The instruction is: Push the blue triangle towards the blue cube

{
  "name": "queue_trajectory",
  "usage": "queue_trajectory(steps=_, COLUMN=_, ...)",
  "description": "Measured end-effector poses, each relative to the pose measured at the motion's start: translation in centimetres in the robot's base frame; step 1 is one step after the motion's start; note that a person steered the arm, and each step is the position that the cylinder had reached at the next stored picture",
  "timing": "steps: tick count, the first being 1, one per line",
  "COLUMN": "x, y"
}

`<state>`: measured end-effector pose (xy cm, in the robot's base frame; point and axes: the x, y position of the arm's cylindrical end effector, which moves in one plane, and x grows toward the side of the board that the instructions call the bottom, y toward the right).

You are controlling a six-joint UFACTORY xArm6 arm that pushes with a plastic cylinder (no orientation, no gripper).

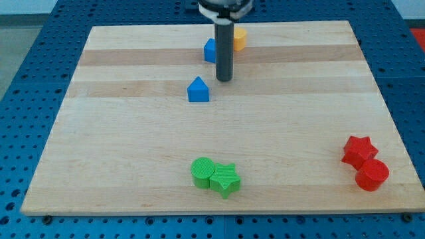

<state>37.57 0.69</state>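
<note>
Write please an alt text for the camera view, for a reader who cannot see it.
My tip rests on a wooden board, just up and right of the blue triangle and below the blue cube, beside a partly hidden orange block. Two green blocks touch near the bottom; two red blocks sit bottom right.

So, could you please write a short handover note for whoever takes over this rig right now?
My tip rests on the wooden board, just to the upper right of the blue triangular block and not touching it.
The blue cube block sits toward the view's top, partly hidden behind the rod, with an orange block beside it.
Done: the triangle lies near the cube, but a gap remains.
Left: bring the tip below the triangle and push it up toward the cube.
The green and red blocks near the view's bottom are out of the way.
</note>
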Motion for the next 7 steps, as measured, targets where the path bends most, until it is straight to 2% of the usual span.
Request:
queue_trajectory(steps=2, x=5.0, y=0.0)
queue_trajectory(steps=3, x=4.7, y=-1.0)
queue_trajectory(steps=5, x=3.7, y=-6.7)
queue_trajectory(steps=7, x=-0.8, y=-10.0)
